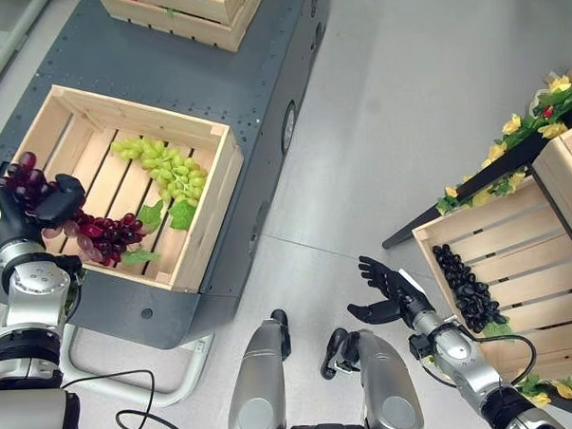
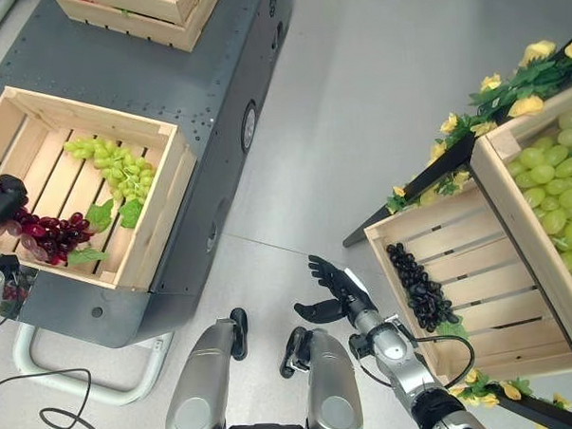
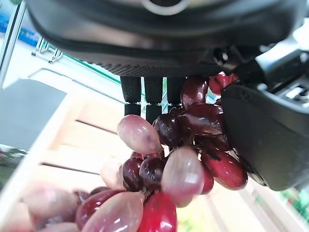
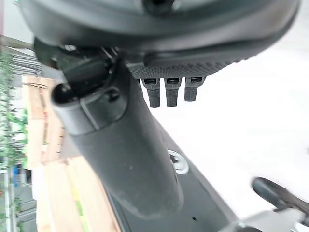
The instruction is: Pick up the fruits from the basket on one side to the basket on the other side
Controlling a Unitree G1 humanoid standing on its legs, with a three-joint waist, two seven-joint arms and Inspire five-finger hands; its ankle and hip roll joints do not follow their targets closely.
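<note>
Red grapes (image 1: 97,237) lie partly in the wooden crate (image 1: 209,194) on the robot's left side, and the upper end of the bunch is lifted over the near-left edge of this crate. The left hand (image 1: 29,202) has its fingers and thumb curled around this upper end; in the left wrist view the berries (image 3: 178,164) hang in a loose cluster below the dark fingers (image 3: 153,94). A bunch of green grapes (image 1: 165,172) lies in the same crate, apart from the red one, near its far side.

On the robot's right side stands another wooden crate (image 1: 546,298) with a bunch of black grapes (image 1: 468,287) near its left wall. The right hand (image 1: 389,291) hovers just beside this crate, above the floor; its fingers are spread and relaxed and it holds nothing.

I judge the red bunch to be light and floppy. It has no stiff shape, so the lower berries will swing and drag when it is carried. The smooth berries can slip between the fingers, and a single berry may pull off. The best place to hold it is probably the top, where the berries are tight together around the stem, with the fingers closed around several berries at once. The lift should be high enough to clear the crate wall.
</note>
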